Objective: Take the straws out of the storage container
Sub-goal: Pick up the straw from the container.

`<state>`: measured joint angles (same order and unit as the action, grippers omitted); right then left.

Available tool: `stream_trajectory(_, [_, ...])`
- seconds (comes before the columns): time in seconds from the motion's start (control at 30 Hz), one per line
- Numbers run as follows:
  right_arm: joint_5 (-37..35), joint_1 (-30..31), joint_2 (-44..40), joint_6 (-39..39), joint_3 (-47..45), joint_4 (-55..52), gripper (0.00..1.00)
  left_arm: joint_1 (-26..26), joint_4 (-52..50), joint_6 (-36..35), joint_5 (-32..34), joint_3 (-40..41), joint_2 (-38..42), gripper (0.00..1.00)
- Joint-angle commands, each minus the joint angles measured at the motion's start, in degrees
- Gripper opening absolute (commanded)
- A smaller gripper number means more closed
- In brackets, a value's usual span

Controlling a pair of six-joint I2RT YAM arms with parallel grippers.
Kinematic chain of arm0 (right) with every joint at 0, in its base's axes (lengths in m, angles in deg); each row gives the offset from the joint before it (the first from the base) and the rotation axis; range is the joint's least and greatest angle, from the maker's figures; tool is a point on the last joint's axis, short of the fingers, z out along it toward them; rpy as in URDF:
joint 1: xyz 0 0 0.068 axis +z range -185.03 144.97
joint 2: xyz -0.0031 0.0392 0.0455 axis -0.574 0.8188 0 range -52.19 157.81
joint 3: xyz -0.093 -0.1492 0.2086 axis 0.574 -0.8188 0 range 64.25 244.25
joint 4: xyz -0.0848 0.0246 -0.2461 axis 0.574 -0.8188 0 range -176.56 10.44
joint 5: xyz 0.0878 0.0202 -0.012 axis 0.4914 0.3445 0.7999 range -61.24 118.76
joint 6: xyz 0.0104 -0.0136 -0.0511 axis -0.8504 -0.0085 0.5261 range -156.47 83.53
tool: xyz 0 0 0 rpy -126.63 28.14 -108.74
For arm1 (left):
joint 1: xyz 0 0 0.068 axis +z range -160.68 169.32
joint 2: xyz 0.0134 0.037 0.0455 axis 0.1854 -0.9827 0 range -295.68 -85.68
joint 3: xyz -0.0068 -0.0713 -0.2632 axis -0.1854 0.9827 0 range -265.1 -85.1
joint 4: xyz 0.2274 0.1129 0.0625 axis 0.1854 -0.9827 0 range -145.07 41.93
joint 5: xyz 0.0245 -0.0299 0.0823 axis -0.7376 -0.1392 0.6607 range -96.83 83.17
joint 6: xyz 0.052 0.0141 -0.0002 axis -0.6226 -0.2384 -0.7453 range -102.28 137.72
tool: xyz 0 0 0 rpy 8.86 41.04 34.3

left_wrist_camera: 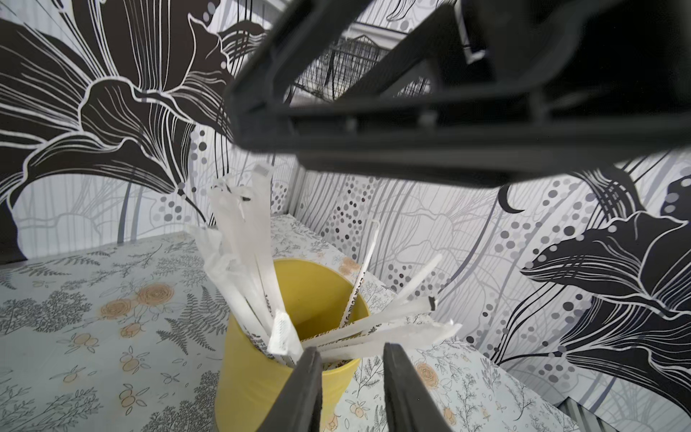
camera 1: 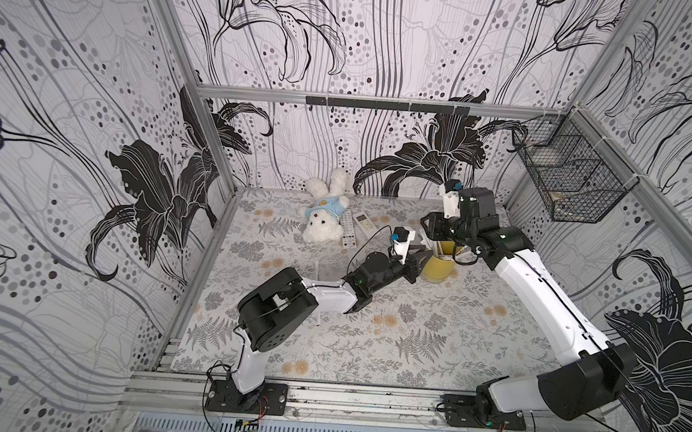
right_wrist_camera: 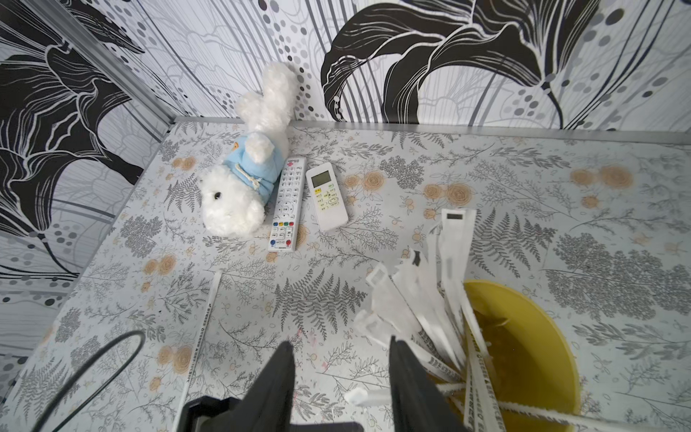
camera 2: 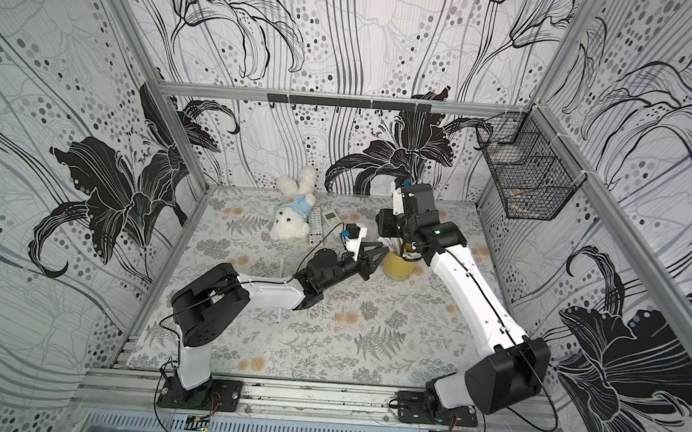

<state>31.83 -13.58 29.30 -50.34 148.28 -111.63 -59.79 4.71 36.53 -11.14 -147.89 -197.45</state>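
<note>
Yellow cup (left_wrist_camera: 261,374) seen just ahead of half-spread left tool (left_wrist_camera: 351,359) | right tool (right_wrist_camera: 340,355) part open, straws (right_wrist_camera: 456,243) beside it | floral counter (right_wrist_camera: 486,168) walled by lily-print panels (camera 1: 348,38)

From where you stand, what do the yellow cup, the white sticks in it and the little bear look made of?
Yellow cup: probably plastic, smooth matte wall, even colour. Straws: paper wrappers, thin, creased, torn-looking ends, small dark print. Bear: fluffy white plush, with a light blue fabric top.

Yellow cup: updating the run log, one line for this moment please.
yellow cup: upright, straws inside | loose straw: on table | left gripper: open, at cup | right gripper: open, by straws
</note>
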Motion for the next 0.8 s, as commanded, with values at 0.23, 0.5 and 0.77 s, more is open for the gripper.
stream_trajectory(0.23, [-4.0,-0.4,-3.8,0.5,-1.6,-0.8,0.45,-0.1,-6.2,1.3,4.7,-5.1,-3.5,0.33])
stream_trajectory(0.5, [-3.7,-0.3,-2.7,0.9,-1.4,-0.6,0.45,0.1,-9.1,1.3,3.4,-9.0,-5.6,0.3])
stream_trajectory(0.77, [-3.2,-0.3,-2.6,1.0,-1.4,-0.4,0.45,0.5,-10.2,1.1,4.4,-9.3,-5.2,0.18])
